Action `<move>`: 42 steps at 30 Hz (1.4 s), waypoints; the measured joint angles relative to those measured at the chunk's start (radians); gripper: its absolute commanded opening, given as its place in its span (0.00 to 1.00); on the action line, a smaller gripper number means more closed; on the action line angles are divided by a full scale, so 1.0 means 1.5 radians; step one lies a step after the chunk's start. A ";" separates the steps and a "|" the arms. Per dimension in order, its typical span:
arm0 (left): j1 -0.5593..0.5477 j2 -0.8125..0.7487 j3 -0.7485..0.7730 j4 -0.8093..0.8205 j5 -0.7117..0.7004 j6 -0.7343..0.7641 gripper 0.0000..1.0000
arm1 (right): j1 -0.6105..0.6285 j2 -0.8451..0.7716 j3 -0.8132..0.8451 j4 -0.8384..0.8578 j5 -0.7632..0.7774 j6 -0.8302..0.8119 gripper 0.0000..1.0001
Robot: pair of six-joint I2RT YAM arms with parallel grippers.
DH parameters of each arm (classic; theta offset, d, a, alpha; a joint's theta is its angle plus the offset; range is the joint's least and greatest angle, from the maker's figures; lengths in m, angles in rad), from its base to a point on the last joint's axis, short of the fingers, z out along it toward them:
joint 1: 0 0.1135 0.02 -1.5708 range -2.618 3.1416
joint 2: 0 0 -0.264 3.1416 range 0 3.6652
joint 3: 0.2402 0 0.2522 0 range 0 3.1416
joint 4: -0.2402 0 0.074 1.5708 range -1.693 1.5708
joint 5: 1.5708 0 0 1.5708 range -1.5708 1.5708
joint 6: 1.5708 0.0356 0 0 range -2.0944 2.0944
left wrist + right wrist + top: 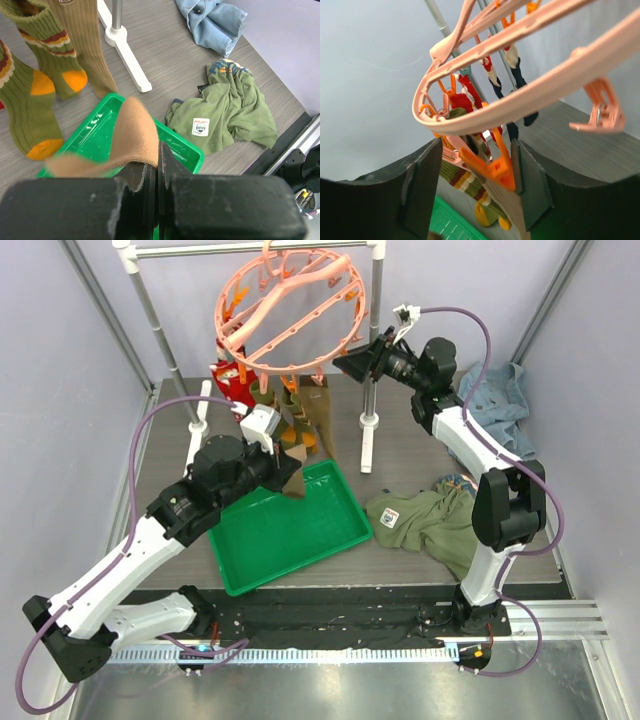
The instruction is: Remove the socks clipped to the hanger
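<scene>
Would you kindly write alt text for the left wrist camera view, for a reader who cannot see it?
The left gripper is shut on a tan sock, holding it above the green tray. Olive socks with orange heels hang at left; an olive-green shirt and a blue denim garment lie on the grey table.

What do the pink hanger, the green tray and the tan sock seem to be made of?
Pink hanger: probably moulded plastic, smooth with soft sheen. Green tray: likely plastic, glossy, showing white glare spots. Tan sock: knitted fabric, matte, fine ribbing visible, folding limply from the left gripper.
</scene>
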 measured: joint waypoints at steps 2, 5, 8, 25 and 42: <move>0.000 -0.004 0.000 -0.010 -0.002 -0.002 0.00 | 0.000 -0.008 -0.022 0.001 0.012 0.003 0.70; 0.000 -0.017 0.000 -0.036 -0.012 -0.004 0.00 | 0.000 -0.026 -0.059 -0.022 0.031 0.000 0.72; 0.000 -0.037 0.001 -0.064 -0.024 -0.011 0.00 | 0.000 -0.053 -0.092 -0.067 0.051 -0.009 0.74; 0.000 0.005 -0.083 -0.133 -0.064 -0.132 0.39 | 0.002 -0.267 -0.326 -0.136 0.164 -0.043 0.72; 0.000 0.025 0.036 -0.102 -0.134 -0.056 1.00 | 0.100 -0.194 -0.301 -0.169 0.247 -0.148 0.72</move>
